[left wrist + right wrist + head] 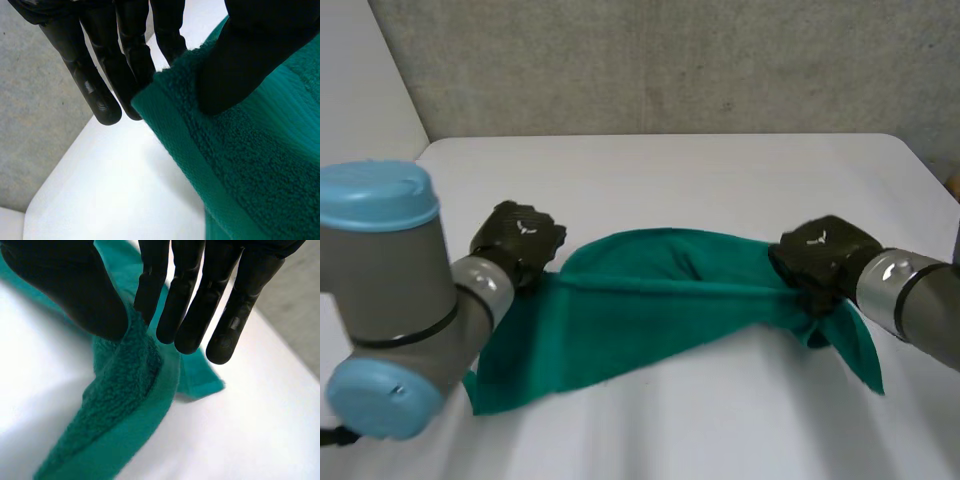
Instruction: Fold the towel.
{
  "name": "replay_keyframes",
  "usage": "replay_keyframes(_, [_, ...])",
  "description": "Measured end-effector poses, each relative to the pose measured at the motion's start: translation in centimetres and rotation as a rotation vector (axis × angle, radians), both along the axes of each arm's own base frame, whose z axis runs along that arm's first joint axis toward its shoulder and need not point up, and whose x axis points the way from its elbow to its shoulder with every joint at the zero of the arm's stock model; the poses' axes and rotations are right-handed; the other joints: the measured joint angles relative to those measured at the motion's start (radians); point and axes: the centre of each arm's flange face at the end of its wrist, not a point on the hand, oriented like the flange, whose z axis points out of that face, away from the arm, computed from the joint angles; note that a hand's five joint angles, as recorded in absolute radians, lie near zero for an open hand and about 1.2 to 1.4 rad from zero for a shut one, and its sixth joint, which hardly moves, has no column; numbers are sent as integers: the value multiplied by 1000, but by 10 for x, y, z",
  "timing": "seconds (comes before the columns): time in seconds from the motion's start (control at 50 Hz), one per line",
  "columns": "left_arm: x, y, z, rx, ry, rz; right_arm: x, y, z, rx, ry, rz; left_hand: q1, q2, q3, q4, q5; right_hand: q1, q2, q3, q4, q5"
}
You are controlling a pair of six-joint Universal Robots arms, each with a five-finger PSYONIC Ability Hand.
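Observation:
A green towel point(650, 315) lies stretched and rumpled across the white table point(670, 170) between my two hands. My left hand point(518, 240) is at the towel's left corner; in the left wrist view its thumb point(240, 65) presses the hemmed corner of the towel point(240, 165) against its fingers point(130, 60), so it is shut on the cloth. My right hand point(823, 262) is at the towel's right end, where the cloth bunches. In the right wrist view its thumb point(75, 290) and a finger point(150, 285) pinch a ridge of the towel point(120, 385).
The table's far edge meets a grey wall point(670, 60). A loose towel corner point(865, 365) hangs down beyond my right hand toward the table's front. My left arm point(390, 300) stands at the near left.

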Motion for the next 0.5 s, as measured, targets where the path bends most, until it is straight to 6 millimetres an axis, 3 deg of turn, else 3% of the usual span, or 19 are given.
replay_keyframes(0.06, [11, 7, -4, 31, -15, 14, -3, 10, -2, 80, 103, 48, 0, 0, 0, 0, 0, 0, 0, 0, 0, 0])
replay_keyframes(0.14, [16, 2, -8, 45, -24, 35, -2, 8, -13, 114, 187, 93, 0, 1, 2, 0, 0, 0, 0, 0, 0, 0])
replay_keyframes(0.22, [12, -17, -2, 6, -7, 49, 2, -7, -18, 81, 221, 94, 0, 2, 3, 2, 0, 0, 0, 0, 0, 3])
replay_keyframes(0.26, [3, -39, 17, -81, 39, 55, 6, -26, -13, 3, 216, 63, 0, 2, 4, 4, 0, 0, 0, 0, 0, 7])
replay_keyframes(0.28, [3, -39, 17, -81, 39, 55, 6, -26, -13, 3, 216, 63, 0, 2, 4, 4, 0, 0, 0, 0, 0, 7])
replay_keyframes(0.3, [-8, -61, 49, -207, 108, 57, 15, -59, 16, -174, 157, -14, 0, 2, 5, 4, 0, 0, 0, 0, 0, 9])
replay_keyframes(0.38, [-23, -82, 125, -487, 276, 54, 25, -87, 68, -414, 15, -101, 0, 3, 6, 5, 0, 0, 0, 0, 0, 11])
replay_keyframes(0.4, [-25, -82, 164, -621, 360, 51, 30, -97, 109, -573, -108, -141, 0, 3, 6, 5, 0, 0, 0, 0, 0, 11])
replay_keyframes(0.46, [-24, -73, 215, -803, 479, 47, 31, -97, 151, -721, -233, -164, 0, 3, 6, 5, 0, 0, 0, 0, 0, 14])
replay_keyframes(0.5, [-22, -68, 229, -852, 513, 47, 30, -92, 175, -796, -300, -168, 0, 3, 6, 5, 0, 0, 0, 0, 0, 15])
